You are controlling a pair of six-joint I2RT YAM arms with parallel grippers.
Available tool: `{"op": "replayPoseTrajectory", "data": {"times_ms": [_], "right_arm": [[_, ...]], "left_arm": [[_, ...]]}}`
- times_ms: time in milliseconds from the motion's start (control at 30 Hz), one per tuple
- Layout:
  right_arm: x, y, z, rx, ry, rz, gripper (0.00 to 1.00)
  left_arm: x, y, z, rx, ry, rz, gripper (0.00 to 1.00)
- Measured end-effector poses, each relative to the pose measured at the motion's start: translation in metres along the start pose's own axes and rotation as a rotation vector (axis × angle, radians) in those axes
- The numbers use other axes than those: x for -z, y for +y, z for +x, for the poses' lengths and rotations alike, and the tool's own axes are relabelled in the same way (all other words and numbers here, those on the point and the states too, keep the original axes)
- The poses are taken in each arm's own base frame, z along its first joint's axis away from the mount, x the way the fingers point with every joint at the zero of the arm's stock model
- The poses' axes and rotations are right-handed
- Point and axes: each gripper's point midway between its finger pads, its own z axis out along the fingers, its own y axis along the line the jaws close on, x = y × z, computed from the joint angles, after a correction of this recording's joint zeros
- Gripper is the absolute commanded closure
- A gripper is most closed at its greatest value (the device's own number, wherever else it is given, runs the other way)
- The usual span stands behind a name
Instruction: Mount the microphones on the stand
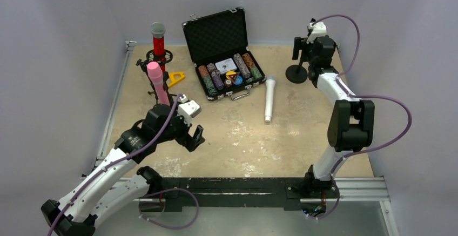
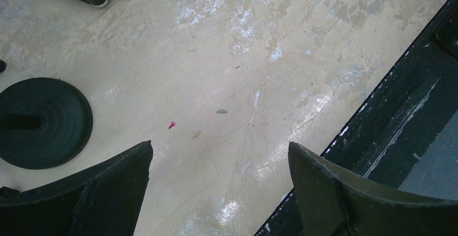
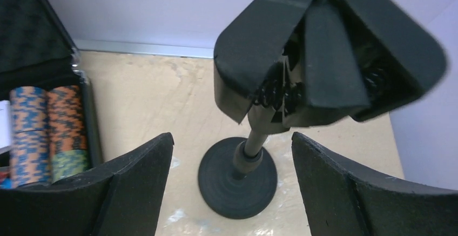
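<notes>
**A:** Robotics lab, no question — left arm (image 1: 102, 174) and right arm (image 1: 345, 122) are both bolted to a black beam (image 1: 232, 184) at the table's near edge.

**B:** And it's boxed in: plain pale walls (image 1: 59, 41) on three sides, with an aluminium rail (image 1: 114, 106) running along the bench.

**A:** Purple cables (image 1: 409, 121) loop off the arms, and the beige tabletop (image 1: 302, 144) is scuffed and scraped white in patches.

**B:** A working test cell — bare, framed and wired.

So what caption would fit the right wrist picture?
Open right gripper facing the empty black round-based microphone stand and its spring clip.
</notes>
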Motion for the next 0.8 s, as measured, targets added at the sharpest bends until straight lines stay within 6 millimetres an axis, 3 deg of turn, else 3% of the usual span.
{"op": "replayPoseTrajectory", "data": {"times_ms": [233, 433, 567, 700, 800], "right_arm": [[-0.030, -0.012, 0.011, 0.094, -0.008, 0.047, 0.23], [-0.046, -0.016, 0.006, 0.121, -0.027, 0.063, 0.51], [-0.053, -0.013, 0.000, 0.118, -0.041, 0.040, 0.80], [-0.051, -0.007, 0.002, 0.108, -0.042, -0.007, 0.93], [-0.037, -0.003, 0.005, 0.119, -0.049, -0.040, 0.97]], "left_arm": [[0.000, 0.002, 0.000, 0.004, 0.000, -0.006, 0.01], [-0.001, 0.002, -0.001, 0.003, -0.004, -0.006, 0.01], [-0.002, 0.002, -0.001, 0.002, -0.009, -0.006, 0.01], [-0.003, 0.002, 0.001, 0.002, -0.009, -0.006, 0.01], [-0.002, 0.002, 0.000, 0.001, -0.011, -0.004, 0.01]]}}
